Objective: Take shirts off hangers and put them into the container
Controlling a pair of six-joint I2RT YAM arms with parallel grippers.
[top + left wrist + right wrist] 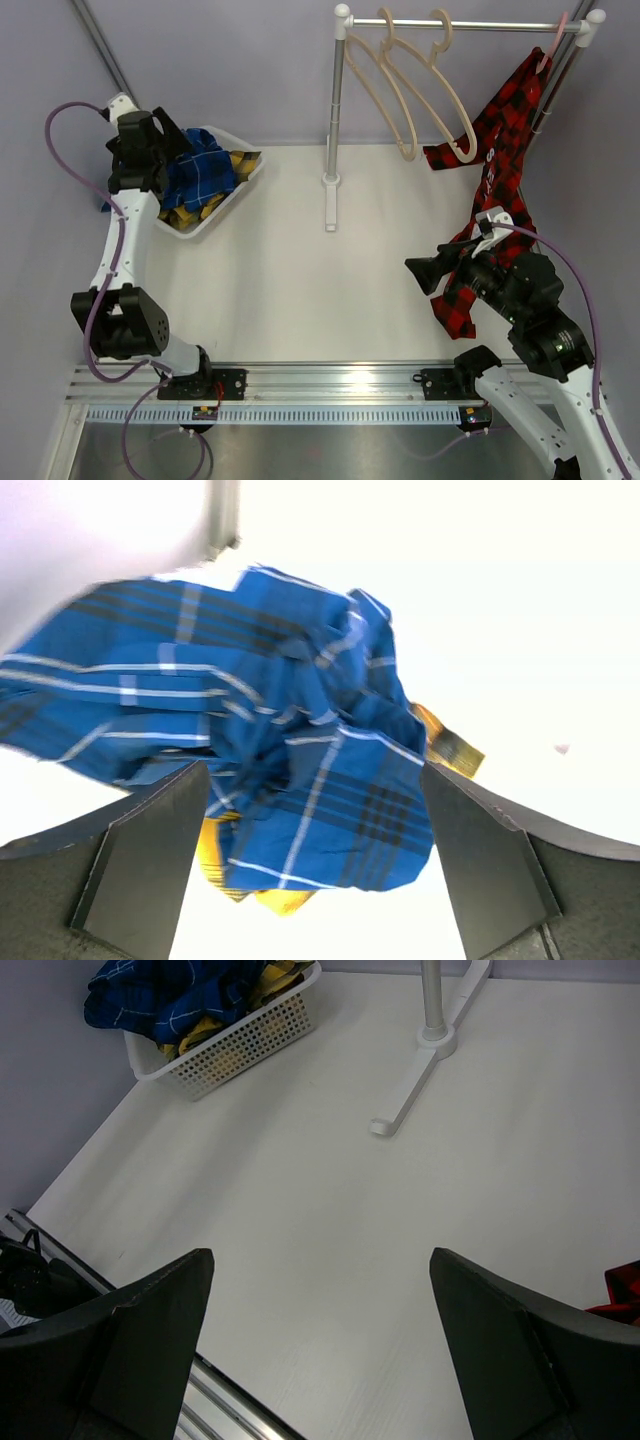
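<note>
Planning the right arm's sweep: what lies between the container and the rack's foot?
Nothing: only bare table separates the container from the rack foot, clearest in the right wrist view.

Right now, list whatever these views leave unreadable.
- Yellow shirt: mostly buried under the blue shirt, every view.
- Red shirt: partly behind the right arm, top view; cut by the edge, right wrist view.
- Container: washed out to white, left wrist view.
- Pinkish hanger: body under the red shirt, top view.
</note>
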